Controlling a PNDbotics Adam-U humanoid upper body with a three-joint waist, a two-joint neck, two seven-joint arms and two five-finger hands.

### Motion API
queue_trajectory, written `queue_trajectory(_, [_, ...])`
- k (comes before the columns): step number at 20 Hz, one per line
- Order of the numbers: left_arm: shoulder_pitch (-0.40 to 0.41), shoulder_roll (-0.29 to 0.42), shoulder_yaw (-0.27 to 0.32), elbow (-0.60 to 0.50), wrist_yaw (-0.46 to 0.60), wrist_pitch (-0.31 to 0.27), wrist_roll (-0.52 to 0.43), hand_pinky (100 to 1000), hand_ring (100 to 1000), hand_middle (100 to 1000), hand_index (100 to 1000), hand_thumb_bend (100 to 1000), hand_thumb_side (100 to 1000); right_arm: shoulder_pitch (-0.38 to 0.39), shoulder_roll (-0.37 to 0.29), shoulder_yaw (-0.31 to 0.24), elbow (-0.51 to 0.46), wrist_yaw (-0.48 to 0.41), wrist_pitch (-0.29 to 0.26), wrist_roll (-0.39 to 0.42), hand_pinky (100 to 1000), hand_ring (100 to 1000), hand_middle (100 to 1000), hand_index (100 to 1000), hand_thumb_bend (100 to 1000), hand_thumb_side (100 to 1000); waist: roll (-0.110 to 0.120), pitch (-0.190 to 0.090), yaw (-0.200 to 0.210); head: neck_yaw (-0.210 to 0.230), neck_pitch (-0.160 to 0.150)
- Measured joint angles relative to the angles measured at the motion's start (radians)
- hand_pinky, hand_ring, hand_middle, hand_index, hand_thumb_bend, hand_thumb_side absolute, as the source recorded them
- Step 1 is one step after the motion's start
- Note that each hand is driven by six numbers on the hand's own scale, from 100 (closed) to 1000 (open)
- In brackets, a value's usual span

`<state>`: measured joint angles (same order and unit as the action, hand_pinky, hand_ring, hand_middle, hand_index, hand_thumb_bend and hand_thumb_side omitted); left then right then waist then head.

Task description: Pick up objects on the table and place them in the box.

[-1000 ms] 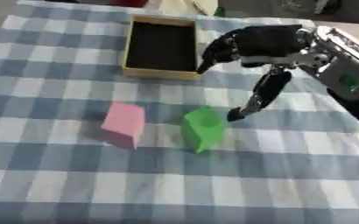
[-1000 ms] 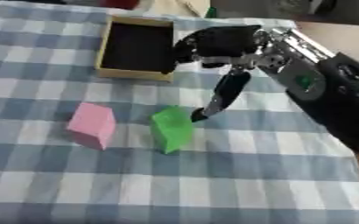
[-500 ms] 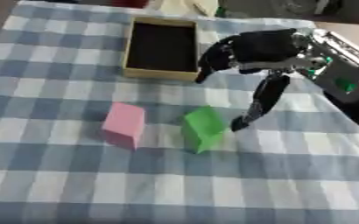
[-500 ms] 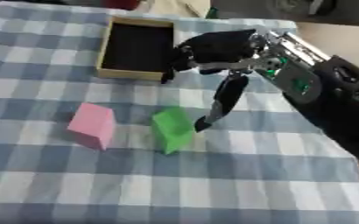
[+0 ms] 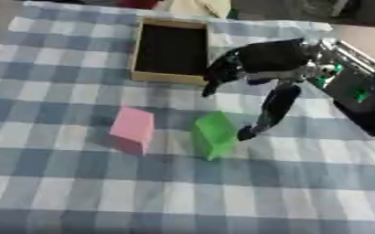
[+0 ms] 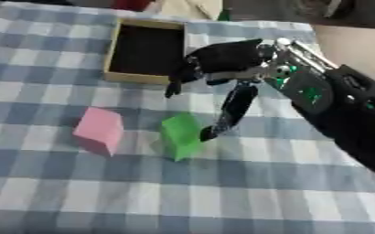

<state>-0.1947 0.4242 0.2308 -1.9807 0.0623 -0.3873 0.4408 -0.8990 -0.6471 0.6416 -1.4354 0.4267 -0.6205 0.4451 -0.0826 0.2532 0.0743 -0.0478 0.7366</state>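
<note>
The right hand [image 5: 263, 61] hangs with fingers apart, thumb tip just right of the green block [image 5: 215, 135], which looks light, rigid; pinch opposite flat faces.

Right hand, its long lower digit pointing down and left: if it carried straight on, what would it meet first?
Most likely the green block. The right hand has its lower digit's tip beside the block's right face; whether they already touch is unclear. The pink block lies farther left.
</note>
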Motion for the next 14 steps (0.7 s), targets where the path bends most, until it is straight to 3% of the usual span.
queue_trajectory(7, [-0.001,0.0,-0.005,0.0,0.003,0.001,-0.007,615,543,614,754,100,885,0.047,-0.001,-0.02,-0.04,0.017,0.051,0.022,834,837,655,839,537,442,-0.006,0.0,0.003,-0.001,0.001])
queue_trajectory(14, [-0.008,-0.001,-0.006,0.0,0.004,0.004,-0.012,615,542,614,754,100,888,0.065,-0.001,-0.034,-0.066,0.042,0.08,0.035,835,837,668,850,641,483,-0.006,0.007,0.009,-0.006,0.002])
